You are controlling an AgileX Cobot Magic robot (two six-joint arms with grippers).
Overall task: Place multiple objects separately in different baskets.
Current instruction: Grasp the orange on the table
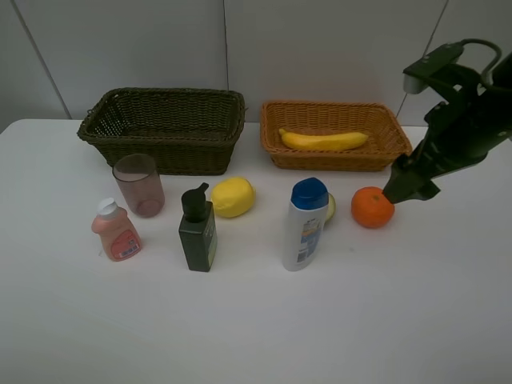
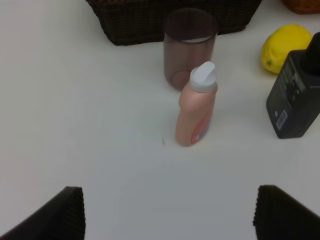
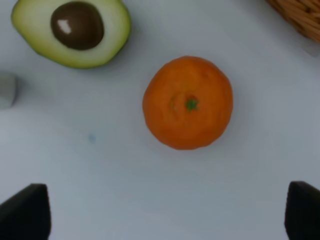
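A banana [image 1: 324,140] lies in the light orange-brown basket [image 1: 336,160]; the dark basket [image 1: 164,148] beside it holds nothing. My right gripper [image 1: 408,190] [image 3: 165,215] hangs open just right of the orange [image 1: 372,207] [image 3: 188,102], apart from it. A halved avocado [image 3: 72,30] lies behind the white blue-capped bottle [image 1: 306,224]. My left gripper [image 2: 170,220] is open, with the small pink bottle [image 2: 196,110] [image 1: 116,232] ahead of it. Farther on stand the pinkish cup [image 2: 190,47] [image 1: 138,184], the lemon [image 1: 233,197] and the dark green pump bottle [image 1: 198,232].
The white table [image 1: 256,320] stretches bare in front of the row of objects. A grey wall stands right behind the baskets. The left arm is outside the high view. In the right wrist view a corner of the light basket [image 3: 300,17] shows.
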